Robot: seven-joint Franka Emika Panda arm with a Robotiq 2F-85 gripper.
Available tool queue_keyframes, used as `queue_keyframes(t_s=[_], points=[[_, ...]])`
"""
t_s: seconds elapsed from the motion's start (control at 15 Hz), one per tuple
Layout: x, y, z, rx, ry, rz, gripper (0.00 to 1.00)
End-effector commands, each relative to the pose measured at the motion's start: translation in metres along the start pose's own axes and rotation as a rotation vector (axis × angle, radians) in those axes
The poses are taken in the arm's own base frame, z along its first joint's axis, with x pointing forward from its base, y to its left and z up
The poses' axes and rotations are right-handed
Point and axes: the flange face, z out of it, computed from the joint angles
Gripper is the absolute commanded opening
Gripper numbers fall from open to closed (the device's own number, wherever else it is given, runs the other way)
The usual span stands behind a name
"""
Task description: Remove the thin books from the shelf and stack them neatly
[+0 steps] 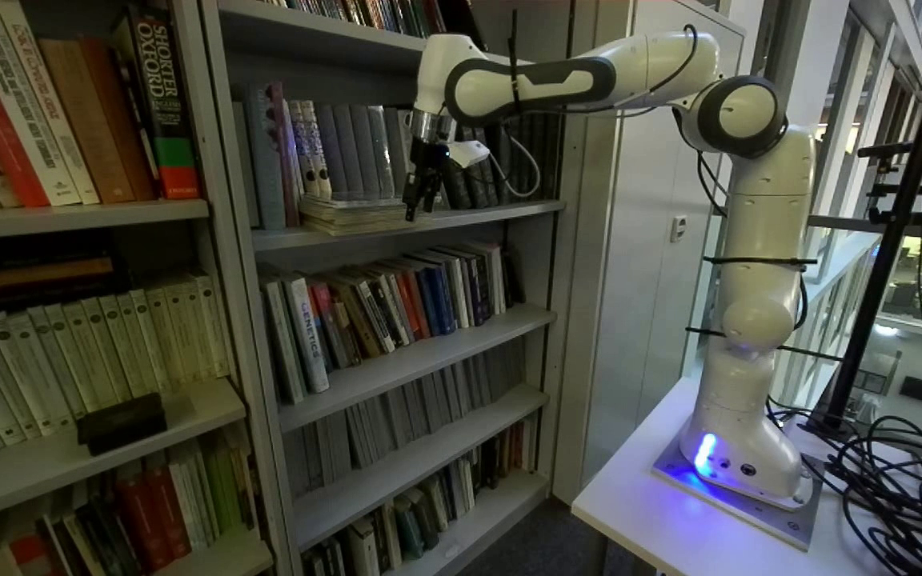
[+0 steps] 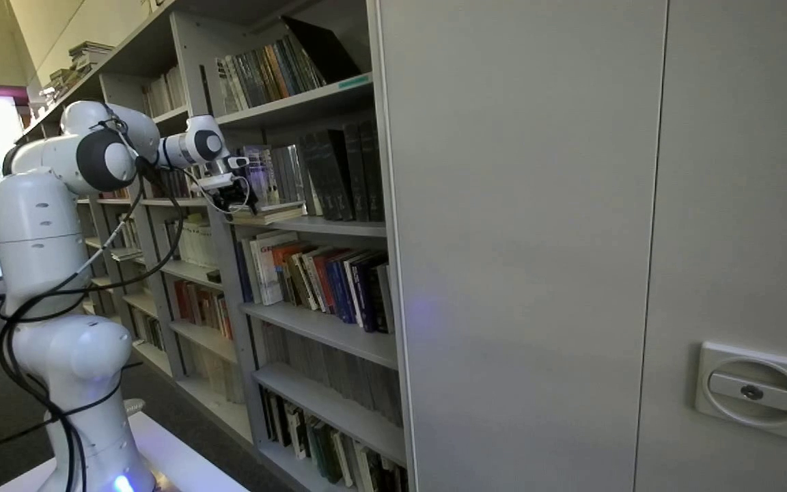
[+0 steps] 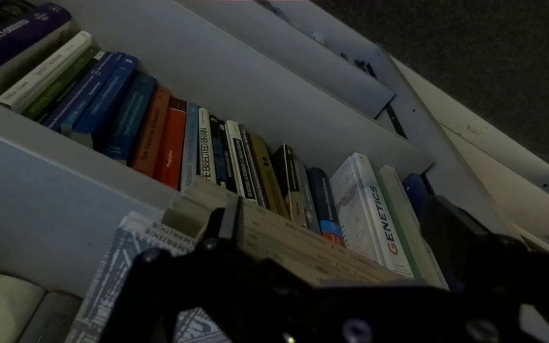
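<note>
In an exterior view, slim upright thin books (image 1: 353, 152), with grey and white spines, fill a grey metal shelf (image 1: 501, 211); darker volumes stand at its right end. A low stack of cream, thin volumes (image 1: 349, 220) lies flat at the shelf's front; its edges (image 3: 279, 238) show in the wrist view. My gripper (image 1: 419, 206) points down in front of this stack's right part, jaws wide apart. Nothing is seen held between its fingertips (image 3: 336, 224). The left finger (image 3: 230, 216) overlaps the stack in the picture; whether they touch I cannot tell. A patterned book (image 3: 127, 252) marked CAMBRIDGE appears lower left.
Multicoloured paperbacks (image 1: 397, 300) occupy the board below, including one marked GENETICS (image 3: 386, 224). A metal upright (image 1: 233, 240) separates the bookcase of thick red and cream volumes (image 1: 9, 120). My arm stands on a white table (image 1: 629, 480); black cables (image 1: 909, 480) lie coiled there. A cabinet door (image 2: 523, 239) flanks the bookcase.
</note>
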Motion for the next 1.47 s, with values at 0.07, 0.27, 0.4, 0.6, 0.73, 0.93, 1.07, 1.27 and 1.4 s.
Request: queue_keyframes(t_s=[0.07,0.27,0.4,0.6,0.73,0.93,1.07,1.27,1.4], points=[[0.019,-0.004,-0.005,-0.022,0.010,-0.025,1.00],[0.020,-0.003,-0.007,-0.040,0.004,-0.036,1.00],[0.017,-0.002,-0.006,-0.046,0.004,-0.041,1.00],[-0.001,-0.005,-0.021,-0.006,0.062,-0.060,1.00],[-0.018,-0.003,-0.033,-0.001,0.052,-0.055,1.00],[-0.048,-0.002,-0.057,0.049,0.034,-0.023,1.00],[-0.067,0.000,-0.072,0.059,0.022,-0.002,1.00],[-0.098,0.003,-0.097,0.063,0.062,0.021,1.00],[-0.113,0.002,-0.117,0.072,0.184,0.006,1.00]])
